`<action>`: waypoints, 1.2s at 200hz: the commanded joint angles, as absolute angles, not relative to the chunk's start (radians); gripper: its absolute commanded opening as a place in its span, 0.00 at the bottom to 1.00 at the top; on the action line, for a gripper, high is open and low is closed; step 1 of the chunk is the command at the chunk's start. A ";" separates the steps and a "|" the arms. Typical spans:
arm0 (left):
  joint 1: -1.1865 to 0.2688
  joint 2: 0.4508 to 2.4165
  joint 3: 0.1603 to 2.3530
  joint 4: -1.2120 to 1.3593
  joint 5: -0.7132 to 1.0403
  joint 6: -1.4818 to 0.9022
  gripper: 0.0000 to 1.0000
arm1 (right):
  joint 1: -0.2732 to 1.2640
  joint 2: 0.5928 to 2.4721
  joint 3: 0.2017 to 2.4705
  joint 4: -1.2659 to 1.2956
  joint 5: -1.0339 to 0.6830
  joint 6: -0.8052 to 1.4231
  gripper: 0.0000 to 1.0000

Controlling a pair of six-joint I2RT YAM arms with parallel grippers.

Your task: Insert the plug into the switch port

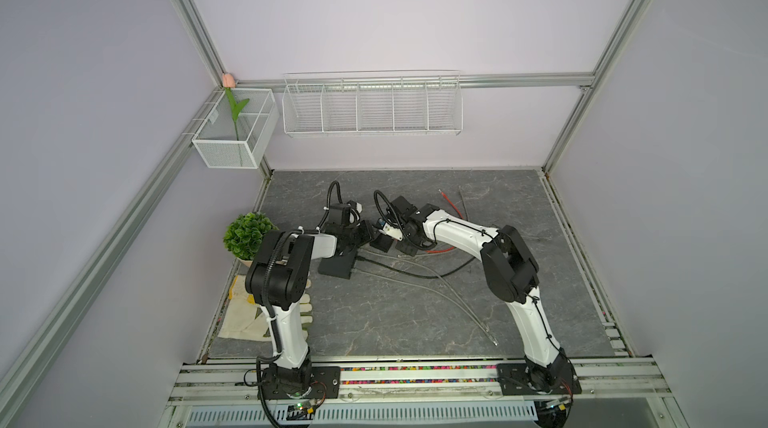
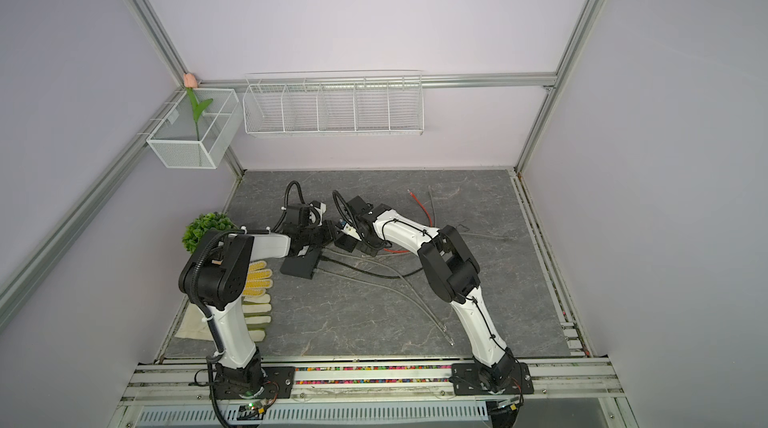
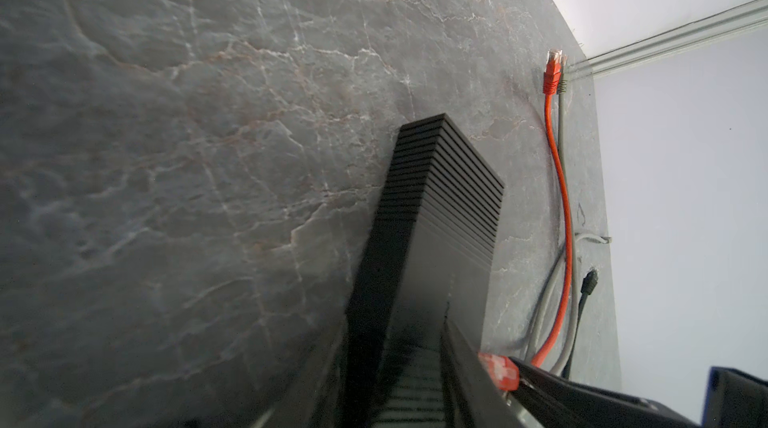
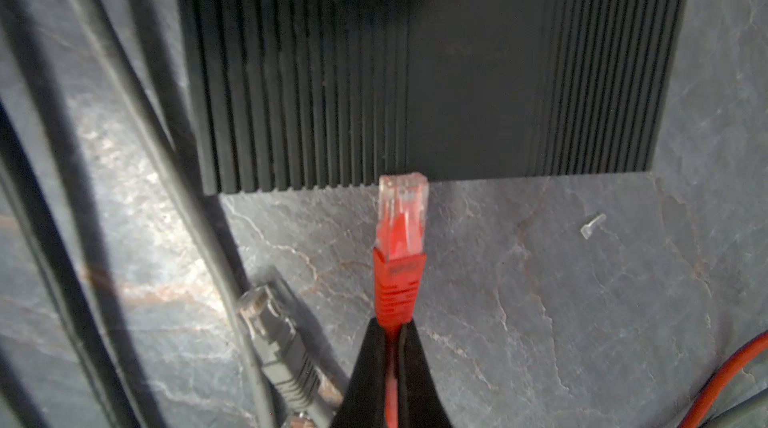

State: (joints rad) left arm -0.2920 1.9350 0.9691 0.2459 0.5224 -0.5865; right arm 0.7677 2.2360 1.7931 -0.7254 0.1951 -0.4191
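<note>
The switch (image 1: 338, 266) (image 2: 300, 267) is a black ribbed box lying on the grey stone table. In the left wrist view my left gripper (image 3: 399, 347) is shut on the switch (image 3: 444, 197), one finger on each side of it. My right gripper (image 4: 392, 330) is shut on the red boot of the plug (image 4: 401, 214). The plug's clear tip touches the near edge of the switch (image 4: 457, 93). The port itself is hidden from view. The plug (image 3: 498, 372) also shows beside the left fingers. In both top views the two grippers meet above the switch.
A loose grey plug (image 4: 270, 334) and dark cables lie beside the red one. The red cable's far end (image 3: 552, 73) rests near the back wall. A small plant (image 1: 248, 235) and work gloves (image 1: 245, 314) sit at the left. Grey cables (image 1: 449, 301) trail forward.
</note>
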 commanded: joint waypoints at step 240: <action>-0.299 1.970 1.002 0.252 0.549 -0.583 0.39 | 0.772 2.278 1.821 -0.774 0.222 -0.436 0.07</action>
State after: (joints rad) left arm -0.2920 1.9461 0.9722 0.2466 0.5293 -0.5869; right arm 0.7677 2.2539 1.8015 -0.7437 0.2180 -0.4198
